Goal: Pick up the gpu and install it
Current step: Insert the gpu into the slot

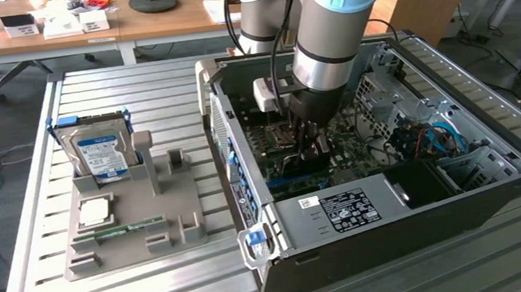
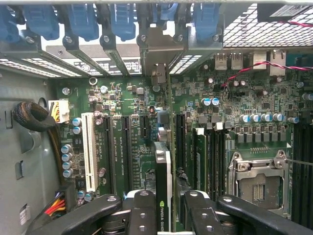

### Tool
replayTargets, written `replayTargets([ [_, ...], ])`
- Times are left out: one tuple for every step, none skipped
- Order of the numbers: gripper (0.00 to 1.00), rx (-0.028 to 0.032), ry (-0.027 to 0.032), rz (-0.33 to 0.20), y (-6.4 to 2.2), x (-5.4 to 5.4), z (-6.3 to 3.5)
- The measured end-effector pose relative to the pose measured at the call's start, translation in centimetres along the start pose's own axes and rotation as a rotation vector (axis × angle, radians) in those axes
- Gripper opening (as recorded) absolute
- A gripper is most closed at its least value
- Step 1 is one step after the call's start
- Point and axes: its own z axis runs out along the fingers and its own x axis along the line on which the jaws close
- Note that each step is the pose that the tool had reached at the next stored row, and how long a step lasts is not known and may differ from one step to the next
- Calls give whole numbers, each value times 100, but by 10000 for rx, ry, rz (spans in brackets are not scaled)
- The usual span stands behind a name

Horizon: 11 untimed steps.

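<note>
Gripper (image 2: 164, 210) seen inside open computer case (image 1: 487, 191), fingers closed edge-on around the gpu (image 2: 164, 176), "NVIDIA QUAD" partly read on its cover, motherboard (image 2: 122, 103) below.

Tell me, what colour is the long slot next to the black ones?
White slot, clearest in the wrist view.

Seen edge-on, the gpu (image 2: 164, 191) sits clamped between the gripper's (image 2: 165, 215) black fingers (image 2: 142, 210); the green motherboard (image 2: 244, 142) lies behind; a white slot (image 2: 88, 152) stands at nine o'clock of the card.
</note>
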Motion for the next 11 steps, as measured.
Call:
replayTargets([
  [27, 0, -3, 0, 1, 2, 0],
  [27, 0, -6, 1, 2, 5, 0],
  [27, -1, -8, 3, 3, 7, 0],
  [27, 0, -10, 4, 4, 9, 0],
  [27, -1, -10, 3, 4, 12, 0],
  [27, -1, -11, 3, 5, 14, -1],
  [27, -1, -11, 2, 5, 17, -1],
  [27, -1, -11, 2, 6, 20, -1],
  [27, -1, -12, 2, 7, 21, 0],
  [27, -1, -12, 1, 8, 23, 0],
  [27, -2, -11, 0, 9, 24, -1],
])
